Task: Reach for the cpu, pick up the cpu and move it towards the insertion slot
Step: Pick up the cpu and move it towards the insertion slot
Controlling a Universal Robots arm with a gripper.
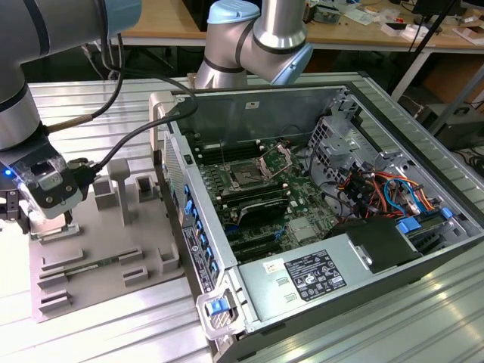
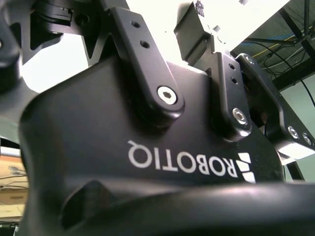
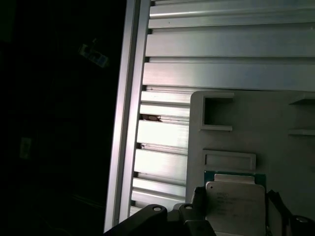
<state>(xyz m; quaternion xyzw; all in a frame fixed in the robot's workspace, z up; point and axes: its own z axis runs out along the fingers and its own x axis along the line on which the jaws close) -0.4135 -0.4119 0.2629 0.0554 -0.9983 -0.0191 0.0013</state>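
The cpu [image 3: 235, 206], a small square chip with a silvery top and green rim, lies low on the grey tray [image 3: 275, 128] in the first wrist view. My gripper [image 3: 236, 209] straddles it, one dark finger [image 3: 198, 199] tight against each side, shut on it. In the exterior view the gripper [image 1: 66, 223] is down at the tray's [image 1: 98, 249] far corner, at that view's left, and it partly hides the chip. The insertion slot [image 1: 246, 178], a dark square socket with its steel bracket raised, sits on the green board inside the open computer case, well off to that view's right.
Grey upright posts [image 1: 121, 185] stand on the tray between the gripper and the case wall [image 1: 189, 197]. A white-labelled power-supply box [image 1: 310, 276] fills the case's near end. Coloured cables [image 1: 378, 189] lie right of the board. The arm's base [image 1: 257, 38] rises behind the case.
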